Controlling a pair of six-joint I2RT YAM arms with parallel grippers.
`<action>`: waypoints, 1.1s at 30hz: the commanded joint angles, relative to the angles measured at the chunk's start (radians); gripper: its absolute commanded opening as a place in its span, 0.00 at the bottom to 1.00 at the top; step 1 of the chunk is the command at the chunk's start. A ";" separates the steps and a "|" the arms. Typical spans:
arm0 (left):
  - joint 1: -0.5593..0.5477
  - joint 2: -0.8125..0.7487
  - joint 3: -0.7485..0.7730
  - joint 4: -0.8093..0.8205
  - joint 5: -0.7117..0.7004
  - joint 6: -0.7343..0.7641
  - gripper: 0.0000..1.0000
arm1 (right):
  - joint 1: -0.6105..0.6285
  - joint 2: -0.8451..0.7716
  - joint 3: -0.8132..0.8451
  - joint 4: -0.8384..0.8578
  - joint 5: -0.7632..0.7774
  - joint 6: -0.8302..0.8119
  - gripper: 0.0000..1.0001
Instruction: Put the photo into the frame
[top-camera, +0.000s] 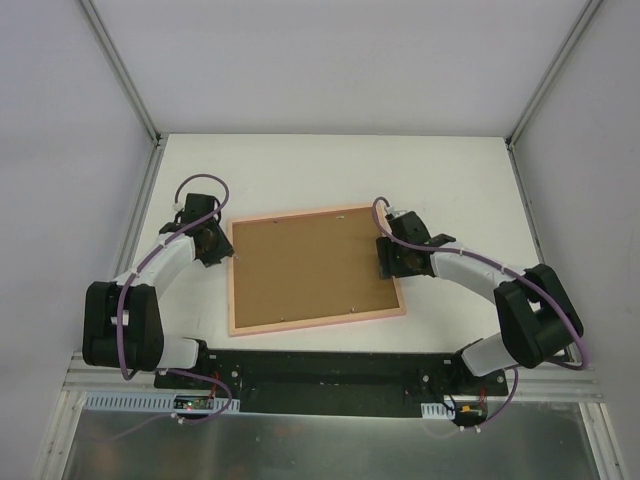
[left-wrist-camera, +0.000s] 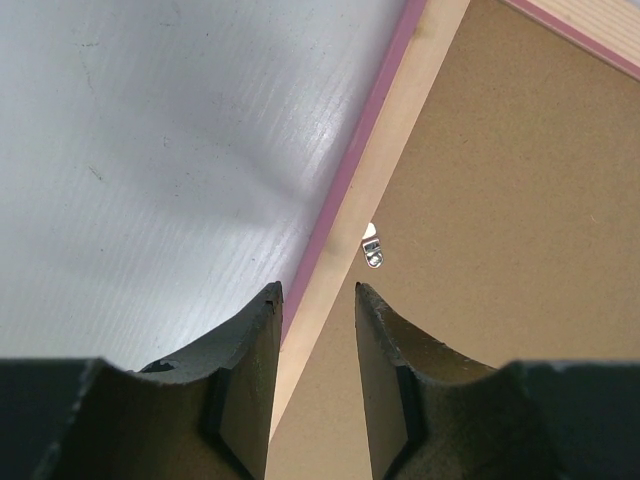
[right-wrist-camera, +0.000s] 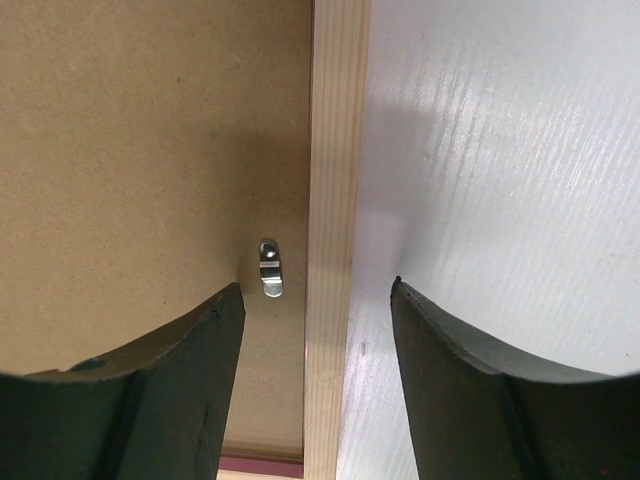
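Frame (top-camera: 315, 320) face down between 2 grippers; left gripper (left-wrist-camera: 318, 288) and right gripper (right-wrist-camera: 318, 284) both spread, straddling opposite borders.

Rectangular wooden frame (top-camera: 318, 320): salmon-pink edge, pale bare-wood rear face. Flat cardboard backing board (top-camera: 310, 265): plain brown. Table (top-camera: 330, 170): white, faint streaks. Small metal turn clip (right-wrist-camera: 270, 268): silver.

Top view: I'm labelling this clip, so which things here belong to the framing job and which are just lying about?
Job: frame, back up; backing board in it; its metal clips; left gripper and right gripper at its side edges. The photo is not in view.
Lying about: nothing loose seen; only the table and the arms' base rail.
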 joint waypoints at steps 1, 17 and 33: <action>0.009 0.008 0.007 0.014 -0.014 -0.019 0.33 | 0.005 0.011 0.008 -0.004 0.020 -0.013 0.60; 0.009 0.031 0.018 0.022 -0.001 -0.016 0.32 | 0.005 0.031 0.022 0.004 0.045 -0.001 0.52; 0.008 0.019 0.021 0.029 0.010 -0.011 0.32 | 0.005 -0.012 -0.004 -0.002 0.091 0.069 0.14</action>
